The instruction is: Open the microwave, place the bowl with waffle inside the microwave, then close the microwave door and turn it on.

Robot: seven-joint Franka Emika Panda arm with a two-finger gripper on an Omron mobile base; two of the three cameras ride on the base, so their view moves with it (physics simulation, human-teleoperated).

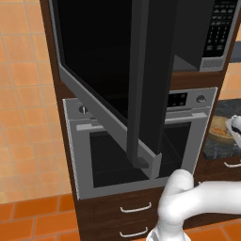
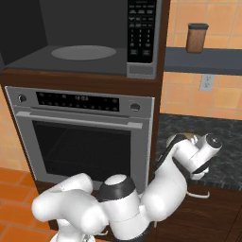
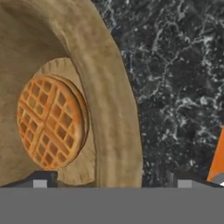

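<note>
The microwave [image 2: 142, 33] stands open, its cavity and round turntable plate [image 2: 82, 52] exposed. Its door [image 1: 94, 52], black glass in a grey frame, is swung out wide towards the left base camera. On the dark stone counter [image 3: 175, 87] to the right rests the tan bowl [image 3: 109, 109], holding a round golden waffle [image 3: 50, 122]. My gripper [image 3: 111, 180] is open and hovers close over the bowl, its near rim lying between the two fingertips [image 3: 40, 179]. The bowl's edge [image 1: 219, 127] peeks in at the right of the left base view, beside my white hand.
A silver oven [image 2: 80, 137] with a horizontal handle sits under the microwave, with drawers [image 1: 134, 207] below it. A brown jar [image 2: 197, 38] stands on the shelf above the counter. The open door juts far out in front of the oven.
</note>
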